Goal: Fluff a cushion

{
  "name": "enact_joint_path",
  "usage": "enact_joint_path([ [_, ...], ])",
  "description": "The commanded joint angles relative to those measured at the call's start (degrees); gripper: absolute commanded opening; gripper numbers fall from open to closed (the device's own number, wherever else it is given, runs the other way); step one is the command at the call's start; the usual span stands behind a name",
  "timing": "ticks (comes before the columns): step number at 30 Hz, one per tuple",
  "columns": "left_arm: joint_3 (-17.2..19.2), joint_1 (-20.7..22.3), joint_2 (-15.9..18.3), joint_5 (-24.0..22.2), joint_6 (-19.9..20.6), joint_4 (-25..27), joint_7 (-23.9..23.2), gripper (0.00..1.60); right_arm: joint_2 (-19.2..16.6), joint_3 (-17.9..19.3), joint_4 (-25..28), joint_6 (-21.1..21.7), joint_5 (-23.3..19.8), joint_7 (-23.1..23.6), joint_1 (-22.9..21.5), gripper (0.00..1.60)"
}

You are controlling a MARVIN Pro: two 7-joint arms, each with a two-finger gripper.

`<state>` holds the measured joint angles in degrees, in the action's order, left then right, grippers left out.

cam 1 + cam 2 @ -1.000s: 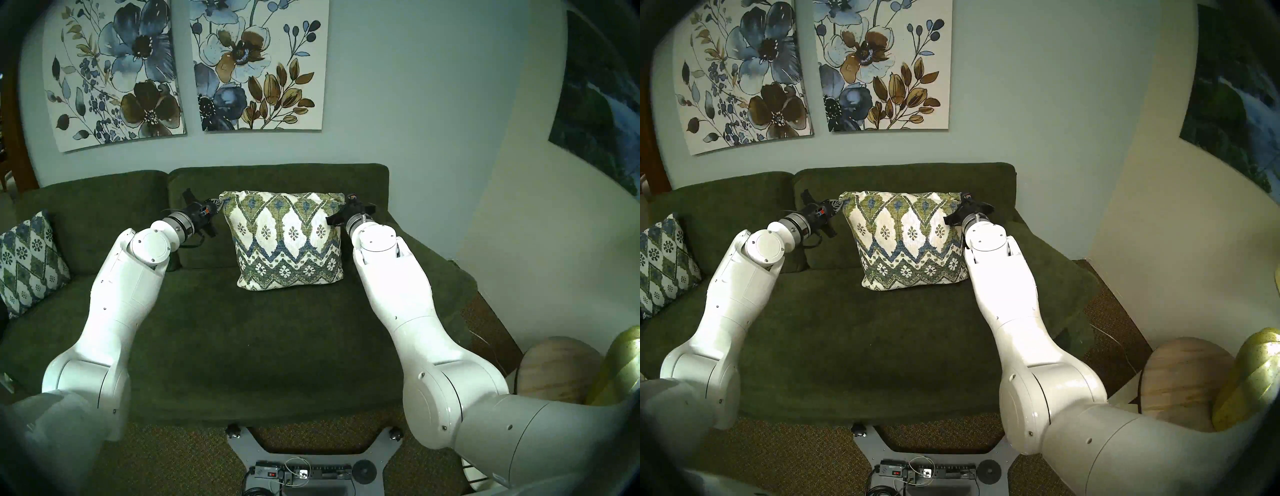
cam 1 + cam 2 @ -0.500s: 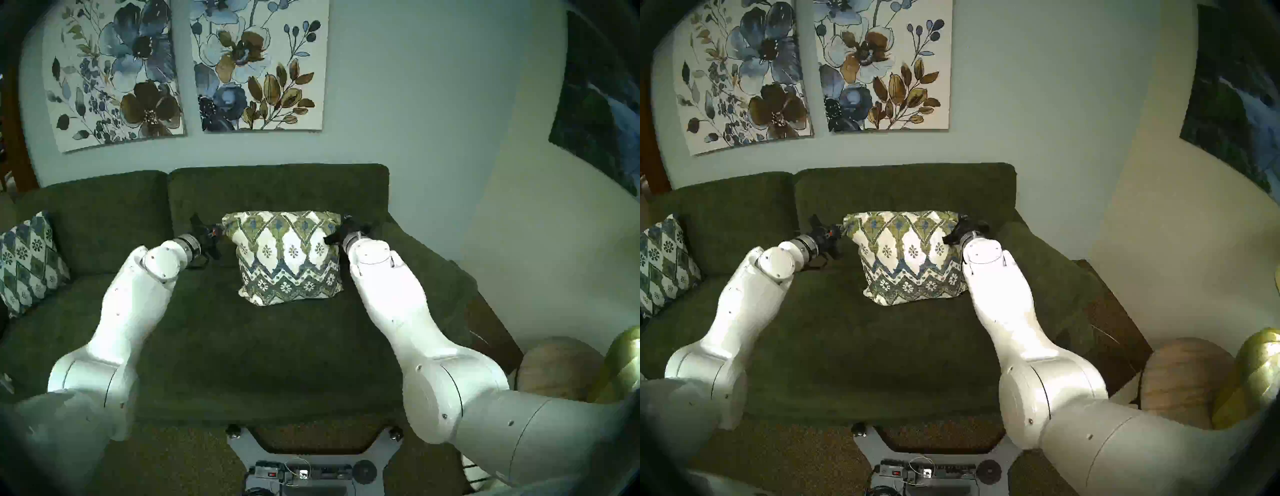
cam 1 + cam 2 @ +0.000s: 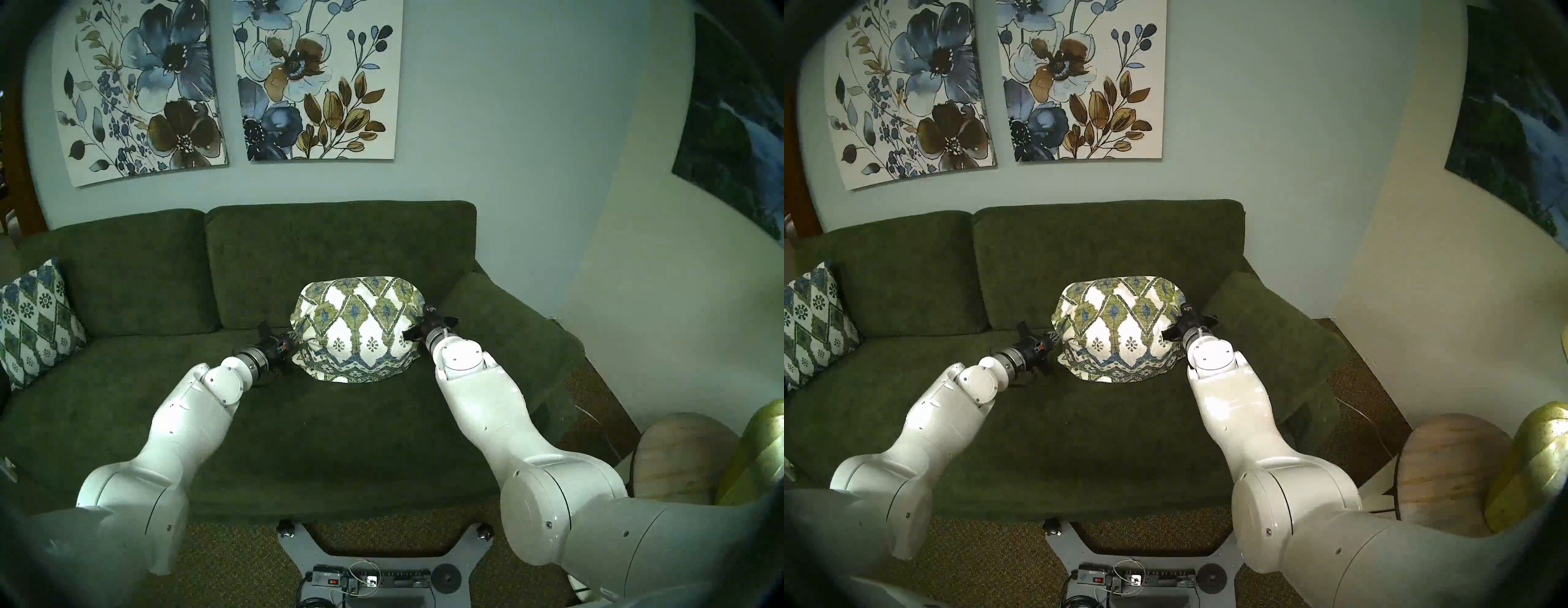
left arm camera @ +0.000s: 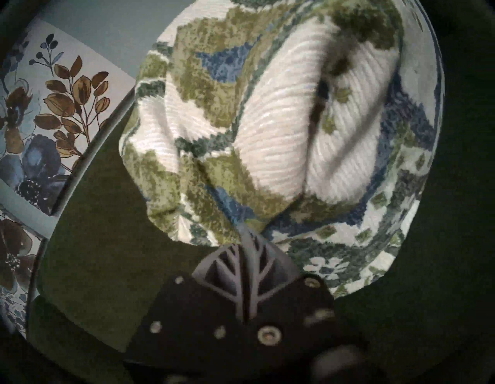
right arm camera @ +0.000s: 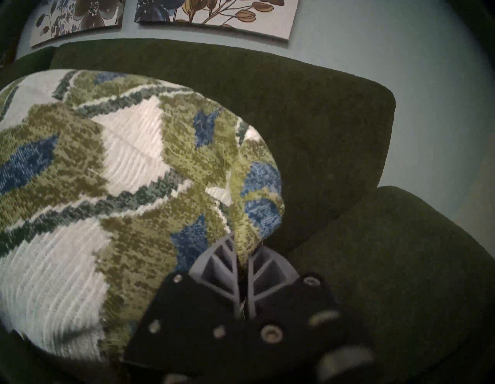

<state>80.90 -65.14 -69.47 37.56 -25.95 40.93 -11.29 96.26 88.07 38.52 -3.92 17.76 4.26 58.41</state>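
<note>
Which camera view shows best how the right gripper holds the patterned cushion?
The right wrist view: the right gripper is shut on a corner of the patterned cushion. Both head views show only its black body beside the cushion; the left wrist view misses it.

A dark green sofa fills the middle of the room, its two back cushions side by side and a padded armrest at the right end. A second pillow, in a blue-green diamond lattice, leans in the sofa's left corner. Two flower canvases hang next to each other on the pale blue wall above the sofa. A dark landscape picture hangs on the right-hand wall. Low at the right stand a round wooden thing and a shiny gold one beside it. Brownish carpet covers the floor, with a power strip near the bottom edge.
</note>
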Motion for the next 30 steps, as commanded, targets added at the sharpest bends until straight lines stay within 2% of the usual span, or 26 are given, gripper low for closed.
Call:
enact_joint_path([
  [1,0.42,-6.58,2.2,-0.19,-2.44,-3.73,2.29,0.0,-4.39,1.29,-1.51,-1.54,0.67,-1.51,6.53,0.0],
  [9,0.89,-12.99,3.44,-0.05,-5.8,-4.43,4.65,0.0,-5.55,2.04,-3.15,-4.51,1.06,-2.35,10.8,0.0],
  [13,1.45,-14.89,4.04,-0.36,-8.17,-3.28,6.23,0.0,-5.58,2.13,-1.59,-7.0,1.2,-2.73,13.03,0.0],
  [30,7.06,-19.15,9.84,-2.35,-14.9,2.87,12.77,0.0,-3.73,0.42,1.89,-14.95,1.51,-3.11,20.27,0.0],
])
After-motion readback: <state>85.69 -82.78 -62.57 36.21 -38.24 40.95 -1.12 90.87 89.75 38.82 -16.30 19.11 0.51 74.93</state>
